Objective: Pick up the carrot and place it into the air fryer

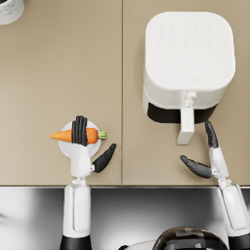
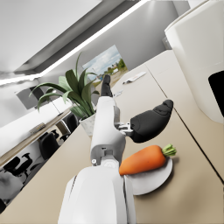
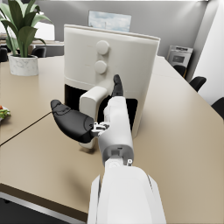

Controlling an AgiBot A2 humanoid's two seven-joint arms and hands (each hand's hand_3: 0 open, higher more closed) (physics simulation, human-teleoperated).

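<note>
1. Tan tabletop (image 1: 58, 73) runs under both my hands, with a seam down its middle, a potted plant (image 2: 76, 94) on it and office chairs beyond it.
2. Fingers (image 1: 79, 130) of my left hand (image 1: 83, 146) lie straight across the carrot (image 1: 66, 135) from above, side by side; my thumb (image 1: 105, 157) sticks out to the side, off the carrot. Whether the fingers press it or only cover it I cannot tell, and nothing shows a closed grip.
3. That carrot lies flat on a small white plate (image 1: 95, 146), pointed tip away from the air fryer (image 1: 188, 58), green stub toward it.
4. Fingers (image 1: 211, 134) of my right hand (image 1: 212, 156) point straight toward the fryer, thumb (image 1: 195, 167) spread wide; this hand holds nothing.
5. Its fingertips sit just beside the drawer handle (image 1: 186, 124); I cannot tell if they touch it.
6. White fryer stands well apart from the plate, its dark opening facing me, with two round knobs (image 3: 101, 57) on its front in the right wrist view.
7. Faint marks dot the fryer's top; none of it is readable.
8. Another white object (image 1: 9, 10) sits at the table's far corner.
</note>
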